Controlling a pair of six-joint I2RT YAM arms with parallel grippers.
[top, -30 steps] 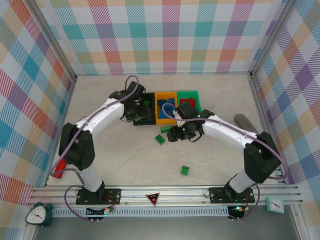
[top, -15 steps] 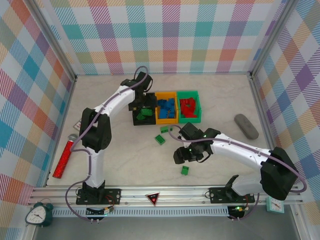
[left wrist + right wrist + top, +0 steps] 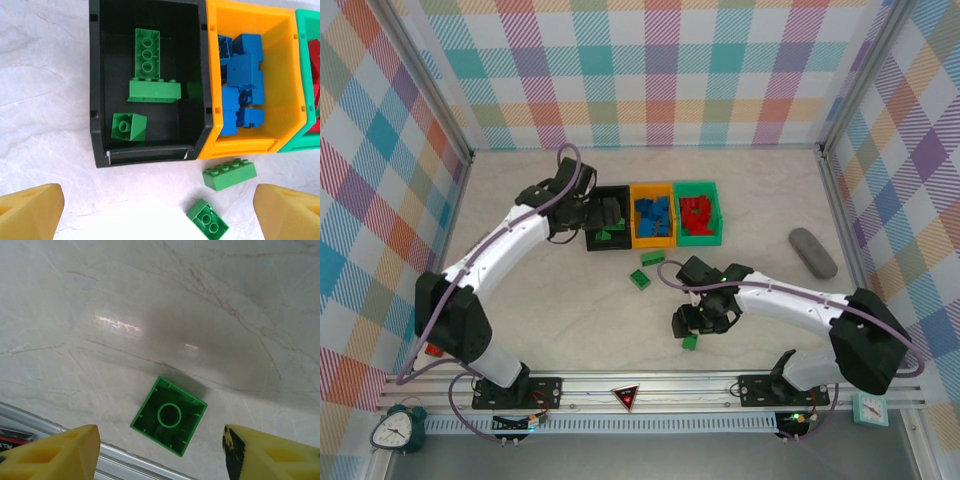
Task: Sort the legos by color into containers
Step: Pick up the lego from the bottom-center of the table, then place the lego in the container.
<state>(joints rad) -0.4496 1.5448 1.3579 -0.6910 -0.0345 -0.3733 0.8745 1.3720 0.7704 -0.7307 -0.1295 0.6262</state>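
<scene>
Three containers stand in a row: a black bin (image 3: 610,246) holding three green legos (image 3: 154,91), an orange bin (image 3: 653,242) with blue legos (image 3: 243,70), and a green bin (image 3: 700,241) with red ones (image 3: 696,212). My left gripper (image 3: 608,214) hovers open and empty at the black bin's (image 3: 97,100) near side. Two green legos (image 3: 229,173) (image 3: 207,220) lie on the table in front of the bins. My right gripper (image 3: 697,325) is open low over a lone green lego (image 3: 169,416) lying studs down, which sits between the lines of its fingers (image 3: 50,455) without touching them.
A grey oblong object (image 3: 813,252) lies at the right. A red tube (image 3: 433,350) peeks out behind the left arm. The metal rail (image 3: 125,460) at the table's near edge runs just in front of the lone lego. The marble tabletop (image 3: 560,300) lies bare between the arms.
My left gripper has opened wide at the black bin and pulled back a little. My right gripper swung from beside the bins toward the near edge, down over the lone green lego.
</scene>
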